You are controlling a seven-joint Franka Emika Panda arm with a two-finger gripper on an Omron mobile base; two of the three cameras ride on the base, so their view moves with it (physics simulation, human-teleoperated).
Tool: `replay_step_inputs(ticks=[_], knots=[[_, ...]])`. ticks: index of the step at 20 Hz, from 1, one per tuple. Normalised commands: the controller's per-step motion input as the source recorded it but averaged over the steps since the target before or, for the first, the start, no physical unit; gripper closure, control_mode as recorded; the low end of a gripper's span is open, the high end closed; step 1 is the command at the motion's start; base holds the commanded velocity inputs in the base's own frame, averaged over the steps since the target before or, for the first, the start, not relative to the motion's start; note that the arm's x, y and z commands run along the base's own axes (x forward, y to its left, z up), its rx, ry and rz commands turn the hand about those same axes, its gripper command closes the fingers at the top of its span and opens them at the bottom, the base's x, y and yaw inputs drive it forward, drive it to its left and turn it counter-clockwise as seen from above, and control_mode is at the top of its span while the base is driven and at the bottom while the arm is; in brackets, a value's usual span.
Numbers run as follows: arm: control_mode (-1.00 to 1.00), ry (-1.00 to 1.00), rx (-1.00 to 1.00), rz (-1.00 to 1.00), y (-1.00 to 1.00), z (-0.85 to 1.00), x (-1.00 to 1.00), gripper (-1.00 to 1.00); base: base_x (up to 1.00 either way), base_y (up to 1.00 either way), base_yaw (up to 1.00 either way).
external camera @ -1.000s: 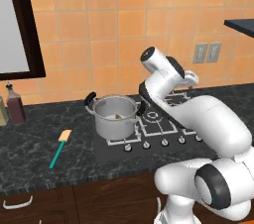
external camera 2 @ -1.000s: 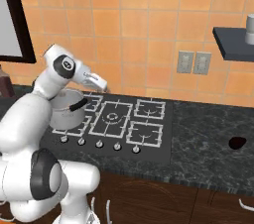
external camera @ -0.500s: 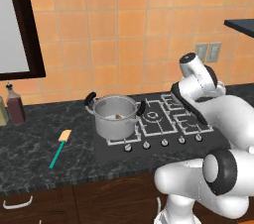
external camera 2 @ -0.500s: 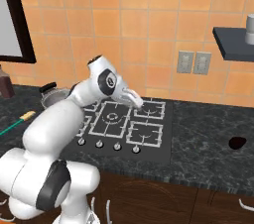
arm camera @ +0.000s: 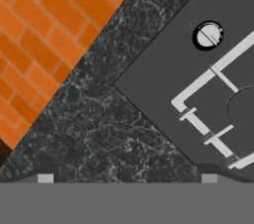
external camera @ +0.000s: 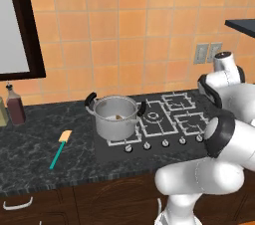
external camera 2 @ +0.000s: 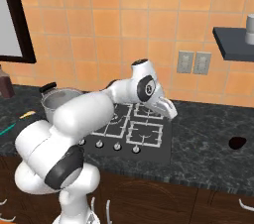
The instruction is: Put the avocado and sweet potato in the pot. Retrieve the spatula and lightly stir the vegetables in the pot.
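1. The pot point(external camera: 116, 117) sits on the hob's 9 o'clock burner with something brownish inside, so I reckon veg loading has at least begun.
2. The spatula point(external camera: 60, 148) lies untouched on the desk point(external camera: 35, 162), further out at 9 o'clock.
3. My end effector point(external camera 2: 168, 110) is spread wide, empty, over the hob's 3 o'clock edge. Stirring's still to come.
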Motion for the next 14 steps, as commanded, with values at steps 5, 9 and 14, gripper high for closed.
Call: replay_step_inputs(ticks=[5, 9, 14], knots=[[-1.00, 0.06, 0.17, -0.05, -0.93, -0.02, 0.00, -1.00, 0.00, 0.00, 0.00], [-1.00, 0.00, 0.12, -0.05, -0.98, -0.03, 0.08, -1.00, 0.00, 0.00, 0.00], [-1.00, 0.01, 0.03, -0.05, -0.98, -0.47, 0.31, -1.00, 0.00, 0.00, 0.00]])
